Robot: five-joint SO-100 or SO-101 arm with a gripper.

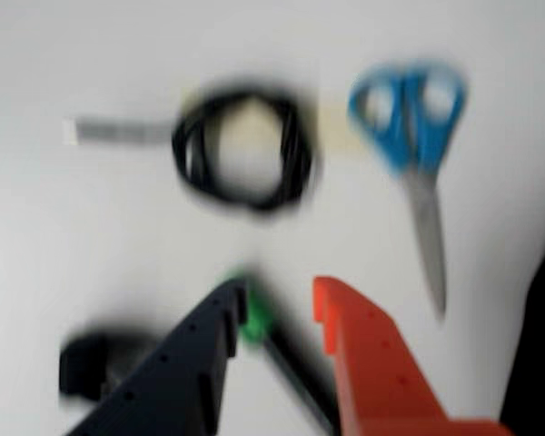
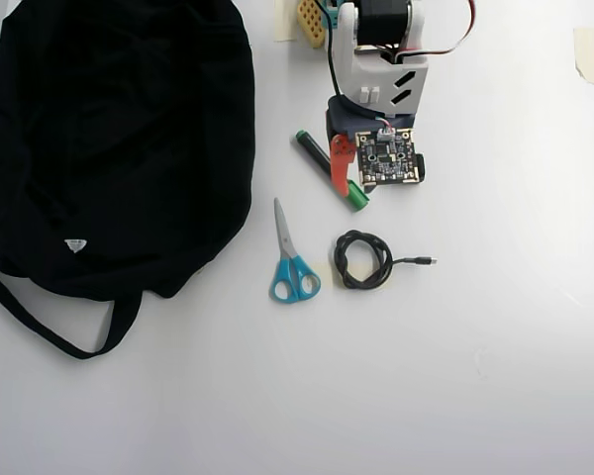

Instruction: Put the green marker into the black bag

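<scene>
The green marker [image 2: 327,168] lies on the white table just right of the black bag [image 2: 119,139], which fills the left of the overhead view. In the wrist view the marker's green cap [image 1: 254,318] sits between my fingers, close against the dark blue finger [image 1: 195,354], and its black barrel runs down toward the orange finger [image 1: 363,354]. My gripper [image 1: 277,304] is open and straddles the cap end; the wrist view is blurred. From overhead the gripper [image 2: 356,190] is mostly hidden under the wrist camera board. A strip of the bag [image 1: 540,345] shows at the right edge.
Blue-handled scissors [image 2: 292,262] and a coiled black cable [image 2: 363,259] lie just beyond the gripper, also seen as scissors [image 1: 413,136] and cable [image 1: 245,150] in the wrist view. A small blurred black object [image 1: 91,363] sits left of the dark finger. The arm's base [image 2: 376,40] stands at the top edge.
</scene>
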